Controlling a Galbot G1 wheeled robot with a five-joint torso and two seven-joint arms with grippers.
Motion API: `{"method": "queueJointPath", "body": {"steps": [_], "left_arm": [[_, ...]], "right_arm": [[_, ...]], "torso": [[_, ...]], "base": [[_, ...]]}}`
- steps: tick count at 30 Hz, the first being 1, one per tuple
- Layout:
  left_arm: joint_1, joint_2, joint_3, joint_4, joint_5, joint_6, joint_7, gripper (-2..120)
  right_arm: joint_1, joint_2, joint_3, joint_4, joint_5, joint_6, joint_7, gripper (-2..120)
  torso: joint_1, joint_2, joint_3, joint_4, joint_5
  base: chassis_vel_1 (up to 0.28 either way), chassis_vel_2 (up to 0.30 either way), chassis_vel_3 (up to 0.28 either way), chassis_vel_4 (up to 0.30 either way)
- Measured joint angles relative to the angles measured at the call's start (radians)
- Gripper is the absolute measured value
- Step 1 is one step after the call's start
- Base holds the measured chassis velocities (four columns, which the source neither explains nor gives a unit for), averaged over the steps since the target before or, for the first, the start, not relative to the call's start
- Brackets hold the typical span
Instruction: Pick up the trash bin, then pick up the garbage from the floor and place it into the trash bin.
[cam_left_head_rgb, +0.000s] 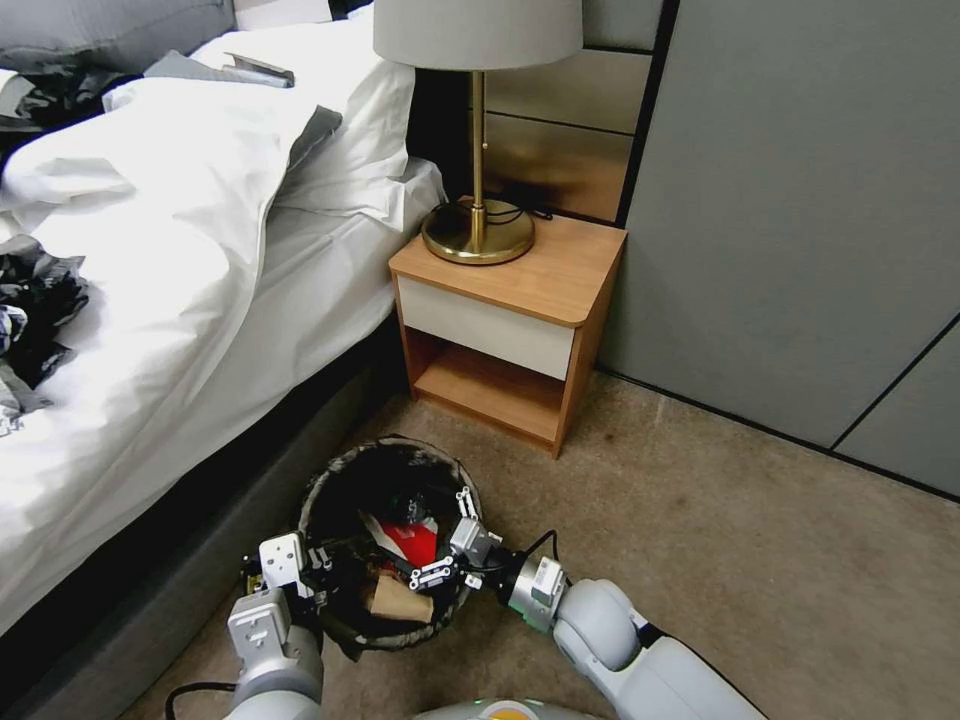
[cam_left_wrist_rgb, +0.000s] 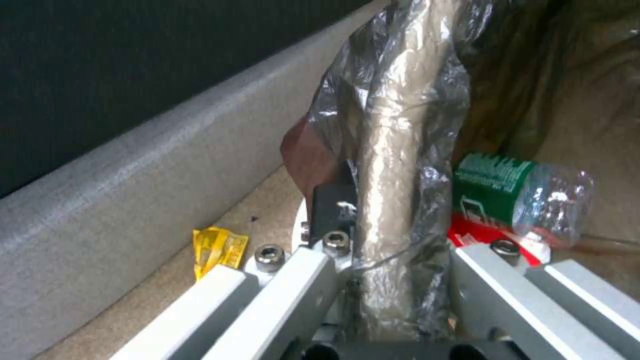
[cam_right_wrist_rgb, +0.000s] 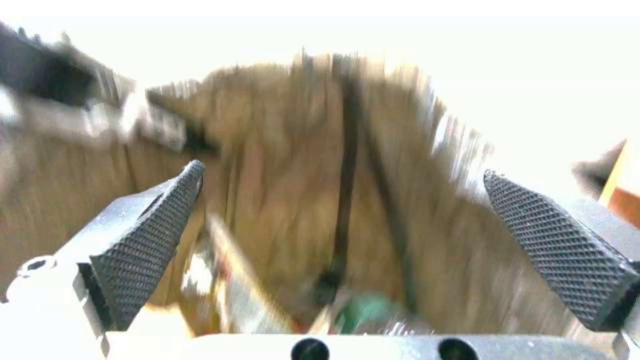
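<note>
A white-sheeted bed fills the nine o'clock side of the head view, and a wooden nightstand carrying a brass lamp stands at one o'clock. On the carpet at six o'clock sits the trash bin, its dark liner folded over the rim. The left gripper is clamped on the bin's rim at about seven o'clock; the left wrist view shows rim and liner pinched between its jaws. The right gripper hangs over the bin's mouth from the four o'clock side, its fingers spread wide and holding nothing. Inside the bin lie a red-and-white wrapper, a brown paper scrap and a green-labelled bottle. A yellow wrapper lies on the carpet outside the bin, near the bed base. The step in hand looks like a release into the bin; done well, the open fingers should lift straight up clear of the liner, so that nothing snags and the left grip keeps the bin level.
</note>
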Motion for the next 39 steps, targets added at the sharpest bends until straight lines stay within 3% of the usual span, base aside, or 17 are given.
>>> {"method": "queueJointPath", "body": {"steps": [8,10,11,17,26,39], "left_arm": [[-0.017,0.005,-0.009,0.029,-0.01,0.006,-0.005,0],[-0.019,0.007,-0.014,0.036,-0.015,0.008,-0.007,0],[-0.019,0.009,-0.017,0.038,-0.02,0.008,-0.009,0],[-0.016,0.017,-0.026,0.038,-0.036,0.008,-0.011,0],[-0.021,0.018,-0.027,0.03,-0.048,0.006,-0.017,0],[-0.015,0.017,-0.023,0.009,-0.068,0.005,-0.023,0]], "right_arm": [[-0.033,0.004,0.033,0.222,-0.005,-0.007,0.115,100],[-0.056,0.015,0.05,0.287,-0.011,-0.018,0.179,100],[-0.086,0.031,0.069,0.325,-0.026,-0.023,0.26,100],[-0.206,0.066,0.146,0.342,-0.034,-0.006,0.433,100],[-0.317,0.075,0.243,0.265,-0.046,0.089,0.451,100],[-0.32,0.078,0.263,0.234,-0.043,0.112,0.446,100]], "torso": [[0.0,0.0,0.0,0.0,0.0],[0.0,0.0,0.0,0.0001,-0.0001],[0.0,0.0,0.0,0.0002,0.0],[0.0,0.0,0.0,-0.0001,0.0],[0.0,0.0,0.0,0.0,0.0001],[0.0,0.0,0.0,-0.0001,0.0]], "base": [[0.0,0.0,0.0,0.0],[0.0,0.0,0.0,0.0],[0.0,0.0,0.0,0.0],[0.0,0.0,0.0,0.0],[0.0,0.0,0.0,0.0],[0.0,0.0,0.0,0.0]]}}
